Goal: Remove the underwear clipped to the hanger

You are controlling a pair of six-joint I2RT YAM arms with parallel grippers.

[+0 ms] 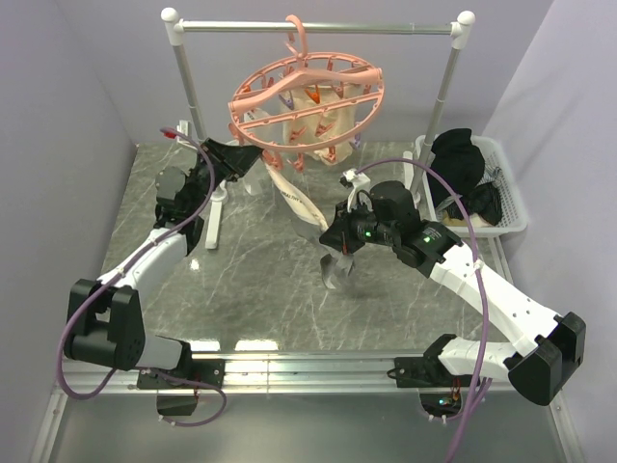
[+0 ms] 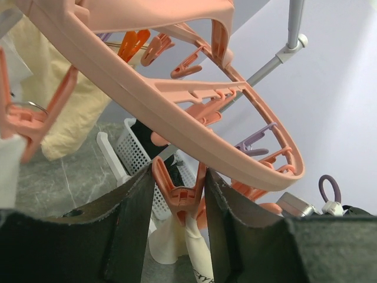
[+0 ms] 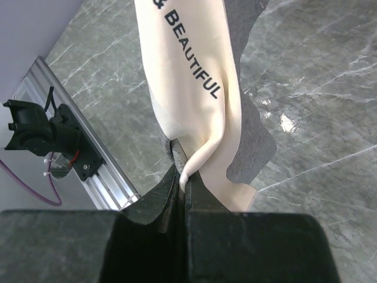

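The salmon-pink hanger (image 1: pixel 307 101) hangs tilted from the silver rail, with cream underwear (image 1: pixel 323 111) clipped inside the ring. My left gripper (image 1: pixel 246 159) is at the ring's lower left edge. In the left wrist view its fingers (image 2: pixel 126 218) press both handles of an orange clip (image 2: pixel 179 197) under the hanger's rim (image 2: pixel 147 112). That clip still pinches a cream underwear (image 2: pixel 197 253). The garment (image 1: pixel 289 198) stretches down to my right gripper (image 1: pixel 337 241), which is shut on its cream-and-grey fabric (image 3: pixel 188 71), printed "& BEAUTIFUL", above the table.
The silver rail (image 1: pixel 318 27) with white caps stands on two legs at the back. A white basket (image 1: pixel 516 207) at the right holds black garments (image 1: pixel 458 159). Another cream piece (image 2: pixel 59 112) hangs left of the clip. Purple walls close in on both sides.
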